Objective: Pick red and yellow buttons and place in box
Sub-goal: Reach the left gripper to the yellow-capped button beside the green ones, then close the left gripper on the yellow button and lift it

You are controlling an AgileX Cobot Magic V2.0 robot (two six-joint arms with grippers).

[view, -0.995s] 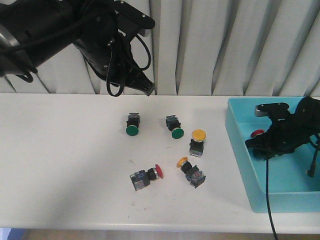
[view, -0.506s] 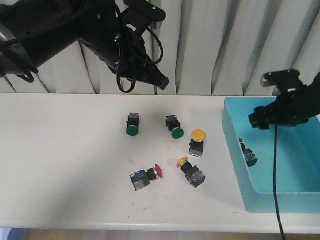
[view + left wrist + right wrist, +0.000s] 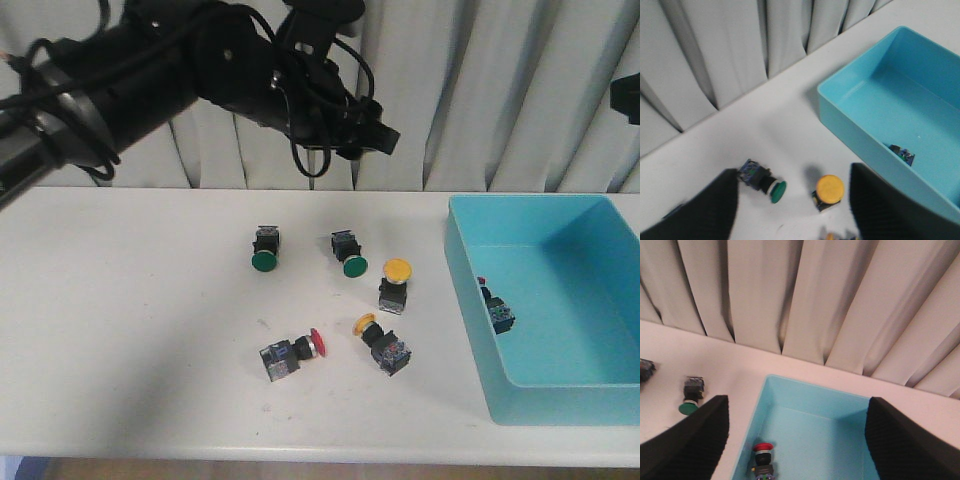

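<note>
Both of your grippers hang empty with jaws spread wide: the left gripper (image 3: pixel 792 205) high above the table (image 3: pixel 120 330), the right gripper (image 3: pixel 795 440) above the box (image 3: pixel 585 405). Inside the box, near its left wall, you have one red button (image 3: pixel 762 452). Out on the table lie a red button (image 3: pixel 290 354), two yellow buttons (image 3: pixel 395 285) (image 3: pixel 383 346) and two green buttons (image 3: pixel 265 247) (image 3: pixel 349 254).

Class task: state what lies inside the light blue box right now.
Inside the box lies one red button against its near-left wall. In the front view, that wall hides part of it. Nothing else shows inside.
</note>
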